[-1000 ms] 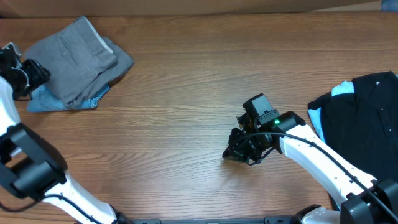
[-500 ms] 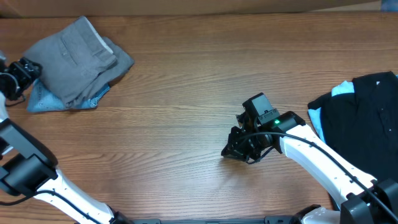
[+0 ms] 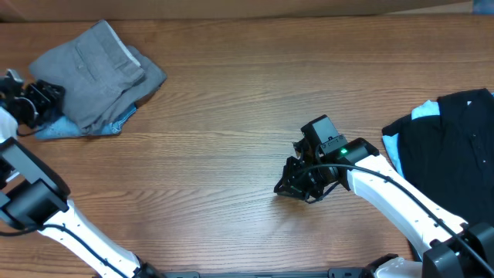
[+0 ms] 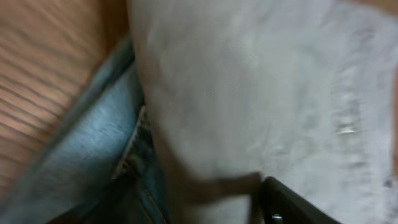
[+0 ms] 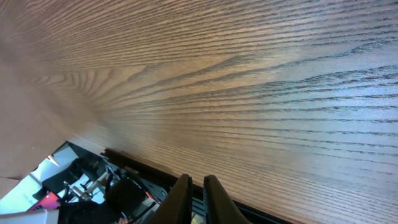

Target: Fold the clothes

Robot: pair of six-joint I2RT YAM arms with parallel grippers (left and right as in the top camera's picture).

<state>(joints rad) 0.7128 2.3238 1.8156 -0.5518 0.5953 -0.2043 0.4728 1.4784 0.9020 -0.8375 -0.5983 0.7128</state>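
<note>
The grey-khaki shorts [image 3: 96, 71] lie folded at the table's far left, on top of blue denim shorts [image 3: 55, 127]. My left gripper [image 3: 48, 97] is at the left edge of this stack, its jaws apart. The left wrist view is blurred: grey cloth [image 4: 261, 81] fills most of it, a denim seam [image 4: 118, 155] runs at lower left, and two dark fingers show at the bottom left and bottom right. My right gripper [image 5: 196, 186] rests low over bare wood mid-table [image 3: 297, 185], shut with nothing between its fingers.
A black garment [image 3: 451, 150] lies spread at the table's right edge over a light blue one [image 3: 424, 110]. The wooden table [image 3: 231, 116] stretches between the two piles. The table's front edge [image 5: 137, 165] shows in the right wrist view.
My left gripper has drawn back left, then moved right onto the edge of the shorts stack. The right arm and both piles have not moved.
</note>
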